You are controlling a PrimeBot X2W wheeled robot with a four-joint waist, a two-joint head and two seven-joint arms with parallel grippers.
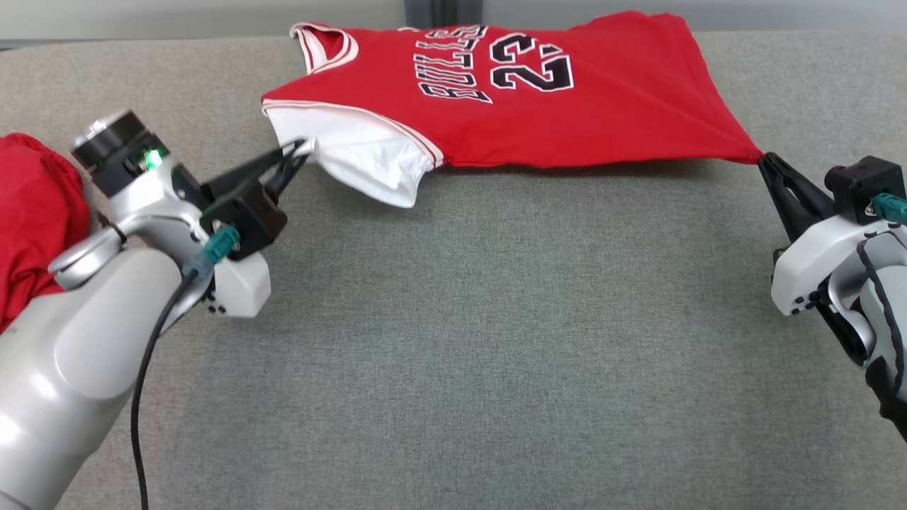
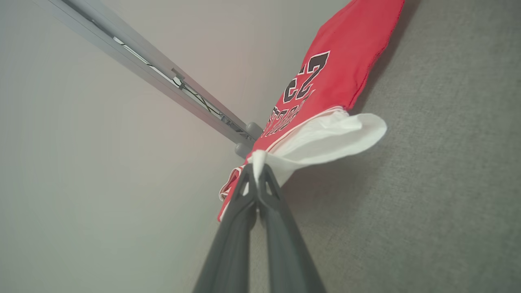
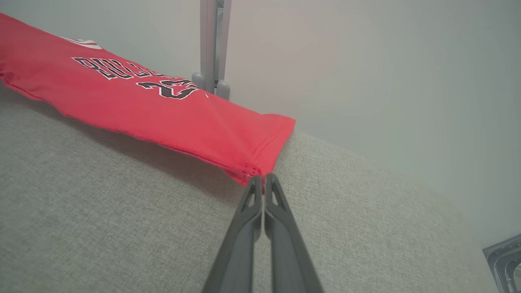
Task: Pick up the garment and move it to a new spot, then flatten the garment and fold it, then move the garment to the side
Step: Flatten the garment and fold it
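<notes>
A red jersey-style garment (image 1: 538,99) with white sleeves and black lettering is stretched across the far part of the grey table, lifted along its near edge. My left gripper (image 1: 301,150) is shut on the white sleeve (image 2: 325,140), whose cloth shows pinched at the fingertips (image 2: 257,167). My right gripper (image 1: 764,160) is shut on the red hem corner (image 3: 256,171) at the far right. The garment (image 3: 154,101) sags between the two grips.
A second red cloth (image 1: 32,219) lies bunched at the table's left edge behind my left arm. The grey fabric table (image 1: 496,319) stretches toward me. A metal post (image 3: 211,44) stands behind the table against a pale wall.
</notes>
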